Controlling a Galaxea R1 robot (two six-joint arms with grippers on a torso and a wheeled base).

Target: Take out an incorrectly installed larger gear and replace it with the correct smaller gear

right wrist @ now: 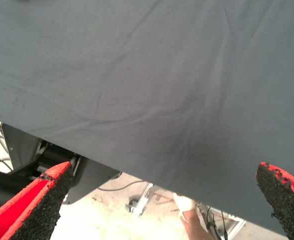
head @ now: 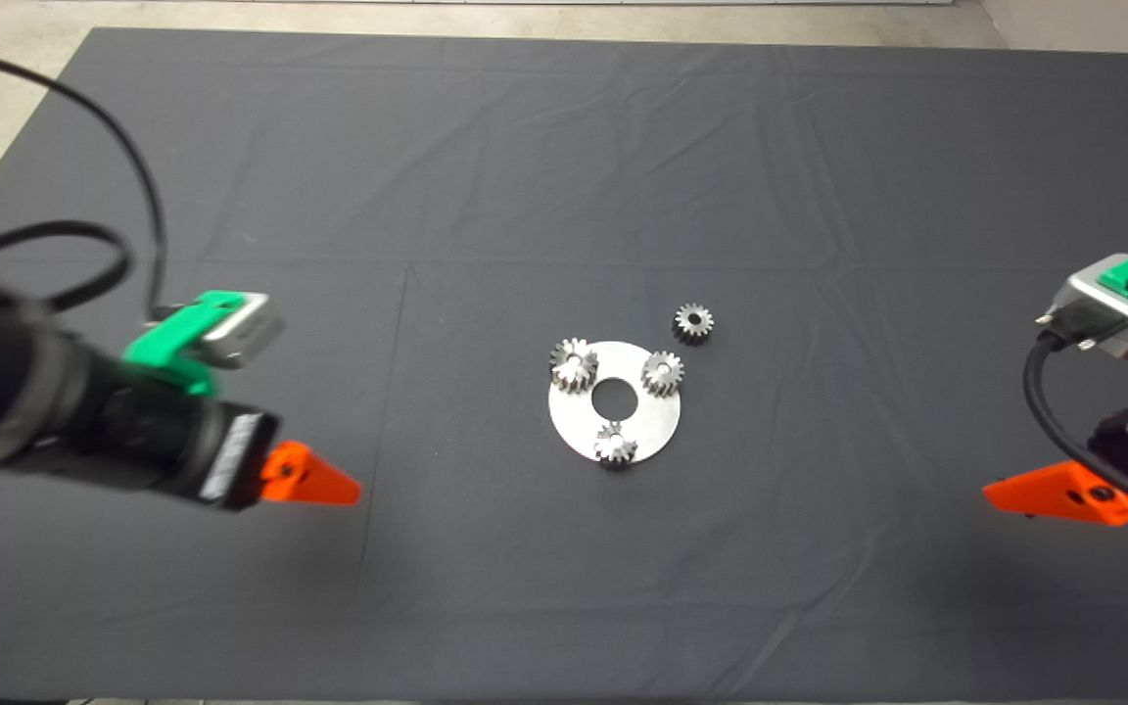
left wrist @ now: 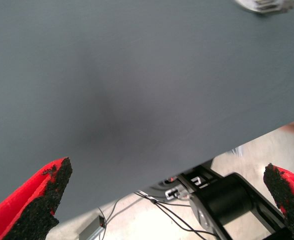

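Sitting on the plate [head: 657, 421], the larger gear [head: 574, 364]; both grippers' jaws spread wide.

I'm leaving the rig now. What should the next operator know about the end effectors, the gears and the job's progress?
Left end effector: open, empty, above the dark mat left of the round silver metal plate.
Right end effector: open, empty, at the mat's right side.
Larger shiny silver spur gear: on the plate's upper left, beside two small gears.
Smaller grey-silver spur gear: loose on the mat beyond the plate's upper right.
Done: nothing.
Left: remove larger gear, fit smaller one.
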